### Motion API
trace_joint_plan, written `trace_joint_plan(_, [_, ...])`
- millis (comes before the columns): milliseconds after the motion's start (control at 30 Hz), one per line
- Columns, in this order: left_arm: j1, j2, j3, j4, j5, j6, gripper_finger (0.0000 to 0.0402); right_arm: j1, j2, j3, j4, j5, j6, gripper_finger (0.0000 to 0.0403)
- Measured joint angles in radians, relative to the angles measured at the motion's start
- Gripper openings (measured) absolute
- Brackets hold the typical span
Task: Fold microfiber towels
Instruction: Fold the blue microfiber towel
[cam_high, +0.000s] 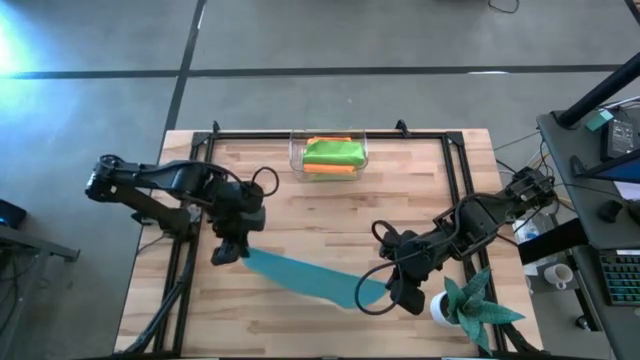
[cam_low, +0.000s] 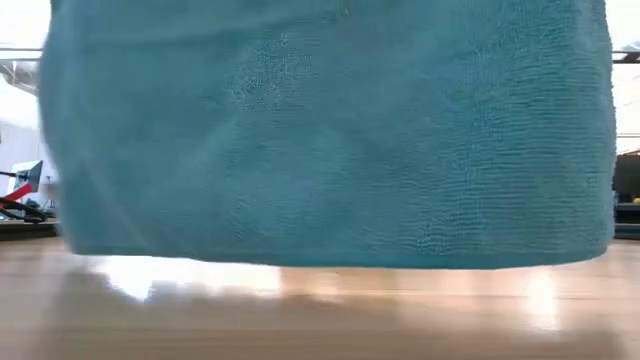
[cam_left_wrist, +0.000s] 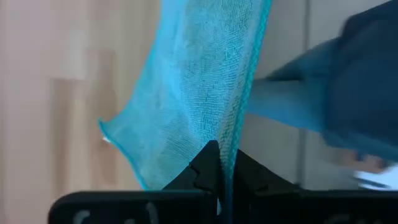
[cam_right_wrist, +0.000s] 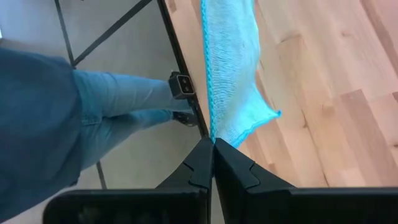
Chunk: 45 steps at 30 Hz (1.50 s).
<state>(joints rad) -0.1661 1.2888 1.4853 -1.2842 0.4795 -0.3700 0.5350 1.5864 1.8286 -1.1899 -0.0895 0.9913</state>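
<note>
Microfiber towels are partly dealt with: a clear bin (cam_high: 329, 157) at the table's far edge holds a green towel (cam_high: 334, 151) on an orange one (cam_high: 330, 170), apparently folded. Stretched in the air between both sets of jaws hangs the light blue towel (cam_high: 300, 278), not yet folded. The left gripper (cam_high: 228, 250) and right gripper (cam_high: 398, 290) are each clamped tight on an upper corner, the cloth's lower hem clear of the table (cam_high: 300, 215) (seen from table height). Just beside the right gripper stands a potted plant (cam_high: 468, 305), likely an obstacle. A person's legs (cam_right_wrist: 118, 106) show off the table's edge.
</note>
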Motion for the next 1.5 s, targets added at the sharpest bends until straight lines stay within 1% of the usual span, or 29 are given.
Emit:
trace_joint_plan(133, [-0.003, 0.001, -0.003, 0.007, 0.076, -0.106, 0.0, 0.013, 0.0, 0.0, 0.017, -0.017, 0.003, 0.0008])
trace_joint_plan(267, [-0.013, 0.007, -0.009, 0.056, 0.134, -0.223, 0.0, 0.035, 0.0, 0.0, 0.065, -0.024, 0.003, 0.0008])
trace_joint_plan(367, [-0.028, 0.015, -0.014, 0.085, 0.181, -0.281, 0.0, 0.06, 0.0, 0.0, 0.093, -0.022, 0.008, 0.0008])
trace_joint_plan(600, [-0.108, 0.028, -0.018, 0.15, 0.227, -0.37, 0.0, 0.121, 0.001, 0.0, 0.118, -0.013, 0.088, 0.0008])
trace_joint_plan(767, [-0.175, 0.033, -0.019, 0.262, 0.266, -0.453, 0.0, 0.153, 0.008, 0.0, 0.167, -0.015, 0.136, 0.0008])
trace_joint_plan(867, [-0.207, 0.033, -0.019, 0.333, 0.271, -0.508, 0.0, 0.17, 0.017, -0.002, 0.192, -0.026, 0.143, 0.0008])
trace_joint_plan(933, [-0.226, 0.033, -0.019, 0.355, 0.271, -0.516, 0.0, 0.174, 0.025, -0.002, 0.213, -0.031, 0.143, 0.0008])
trace_joint_plan(1033, [-0.234, 0.041, -0.023, 0.359, 0.252, -0.489, 0.0, 0.175, 0.032, -0.002, 0.168, -0.028, 0.143, 0.0008])
trace_joint_plan(1133, [-0.223, 0.059, -0.045, 0.344, 0.206, -0.369, 0.0, 0.142, 0.048, -0.003, 0.047, 0.02, 0.134, 0.0008])
trace_joint_plan(1267, [-0.165, 0.077, -0.09, 0.27, 0.122, -0.204, 0.0, 0.058, 0.1, -0.006, -0.149, 0.151, 0.162, 0.0008])
trace_joint_plan(1300, [-0.143, 0.079, -0.107, 0.277, 0.107, -0.165, 0.0, 0.033, 0.119, -0.006, -0.181, 0.174, 0.17, 0.0008])
trace_joint_plan(1367, [-0.104, 0.079, -0.133, 0.279, 0.098, -0.103, 0.0, -0.005, 0.157, -0.008, -0.209, 0.202, 0.171, 0.0008])
trace_joint_plan(1433, [-0.057, 0.073, -0.154, 0.281, 0.076, -0.052, 0.0, -0.038, 0.195, -0.009, -0.211, 0.205, 0.152, 0.0008])
trace_joint_plan(1500, [-0.01, 0.066, -0.182, 0.272, 0.02, -0.009, 0.0, -0.066, 0.232, -0.009, -0.21, 0.203, 0.137, 0.0008])
